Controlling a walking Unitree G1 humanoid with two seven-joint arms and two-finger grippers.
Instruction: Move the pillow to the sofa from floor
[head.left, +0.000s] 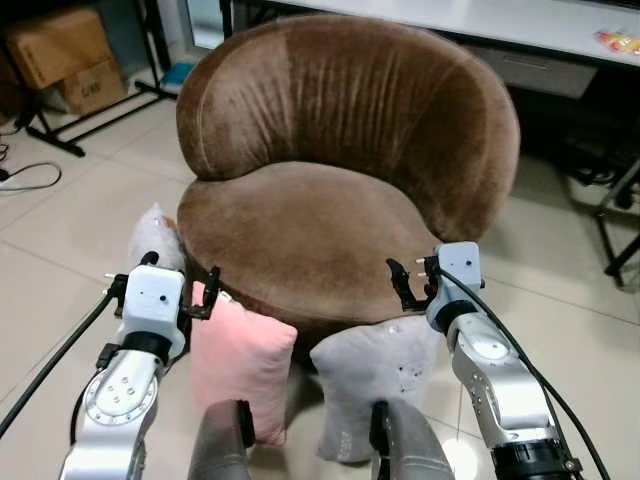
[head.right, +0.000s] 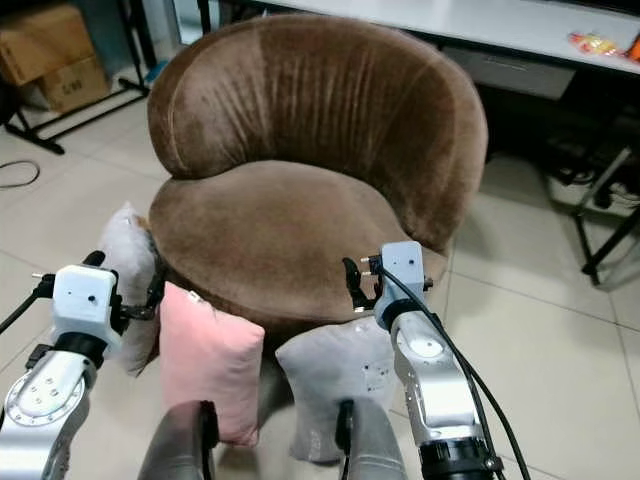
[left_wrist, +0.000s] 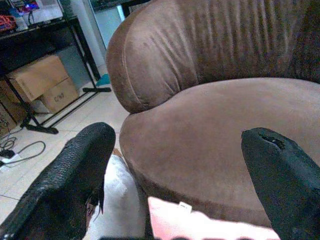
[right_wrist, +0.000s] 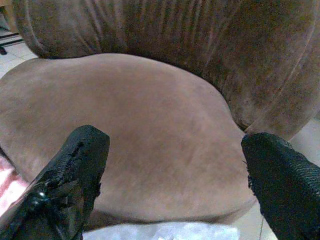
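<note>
A round brown sofa chair (head.left: 330, 200) stands in front of me. Three pillows lean on its front, resting on the floor: a grey one (head.left: 150, 235) at the left, a pink one (head.left: 240, 365) in the middle and a second grey one (head.left: 375, 375) to the right. My left gripper (head.left: 182, 282) is open just above the pink pillow's top left corner, holding nothing. Above the right grey pillow, at the seat's front edge, my right gripper (head.left: 412, 280) is open too. In the left wrist view the pink pillow (left_wrist: 210, 230) lies below the fingers (left_wrist: 65, 185).
Cardboard boxes (head.left: 60, 50) and a black rack's feet (head.left: 90, 115) are at the back left, with a cable (head.left: 25, 180) on the tile floor. A white desk (head.left: 480, 20) runs behind the sofa. Black stand legs (head.left: 620, 230) are at the right.
</note>
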